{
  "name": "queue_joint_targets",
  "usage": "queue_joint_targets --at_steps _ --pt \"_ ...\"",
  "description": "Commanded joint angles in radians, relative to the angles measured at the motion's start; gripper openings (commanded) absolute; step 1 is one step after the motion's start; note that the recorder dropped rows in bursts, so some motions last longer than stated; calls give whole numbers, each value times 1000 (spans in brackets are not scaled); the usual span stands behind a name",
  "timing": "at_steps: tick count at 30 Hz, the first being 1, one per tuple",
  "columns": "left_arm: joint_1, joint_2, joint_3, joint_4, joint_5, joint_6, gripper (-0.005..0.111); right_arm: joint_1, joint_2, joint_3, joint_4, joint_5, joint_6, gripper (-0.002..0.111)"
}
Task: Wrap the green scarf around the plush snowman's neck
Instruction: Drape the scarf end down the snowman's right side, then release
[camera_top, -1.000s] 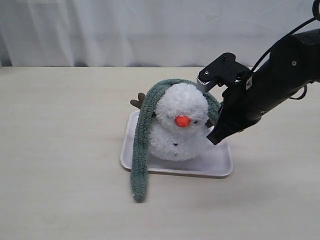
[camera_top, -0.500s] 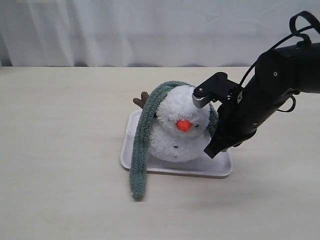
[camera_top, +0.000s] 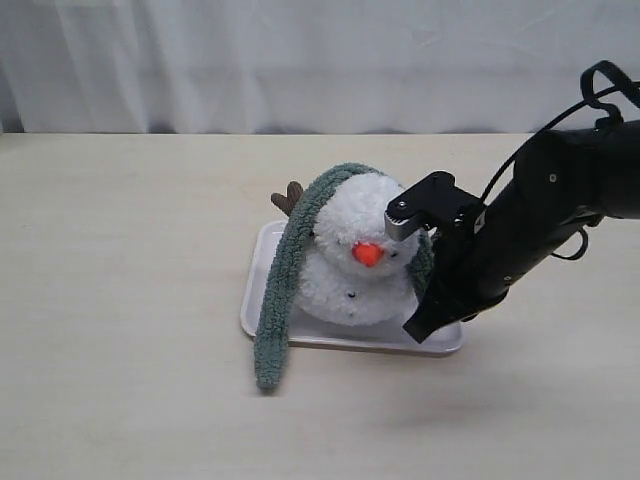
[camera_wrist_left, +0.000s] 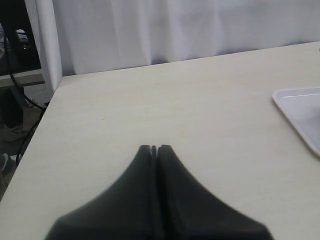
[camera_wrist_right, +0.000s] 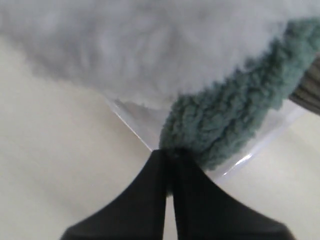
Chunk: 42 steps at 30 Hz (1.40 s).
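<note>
The green scarf (camera_top: 283, 270) lies over the top of the plush snowman (camera_top: 350, 285), on its head and not round its neck (camera_top: 335, 260). In the exterior view, the long end hangs down the left side, off the white tray (camera_top: 250, 312) and onto the surface (camera_top: 130, 300). Its tip has slid a bit closer to the tray than a second ago. The short end (camera_wrist_right: 225, 125) comes down the other side. The right tool (camera_top: 425, 322) is closed tight and seems to pinch that end. It has dropped lower, by the tray's front corner. The left tool (camera_wrist_left: 154, 148) is closed with nothing in it, over bare surface.
</note>
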Motion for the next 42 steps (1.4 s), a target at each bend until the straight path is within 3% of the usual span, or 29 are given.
queue_joint_targets --at_steps 1,14,17,23,25,29,36,38,42 --pt "-8 -1 2 -1 -14 -4 0 -4 2 26 17 11 -9 4" --pt "-8 -1 2 -1 -14 -4 0 -4 2 45 11 35 -15 6" --pt "-8 -1 2 -1 -14 -4 0 -4 -25 23 2 88 -15 20" --pt "-8 -1 2 -1 -14 -4 0 -4 -81 1 2 82 6 62" --pt "-8 -1 2 -1 -14 -4 0 -4 -89 1 -35 27 62 68" --pt "-8 -1 2 -1 -14 -4 0 -4 -76 1 -159 -83 233 68" --pt "-8 -1 2 -1 -14 -4 0 -4 18 1 -140 -117 206 54" --pt "-8 -1 2 -1 -14 -4 0 -4 33 1 -120 -139 205 47" --pt "-8 -1 2 -1 -14 -4 0 -4 36 1 -99 -154 191 16"
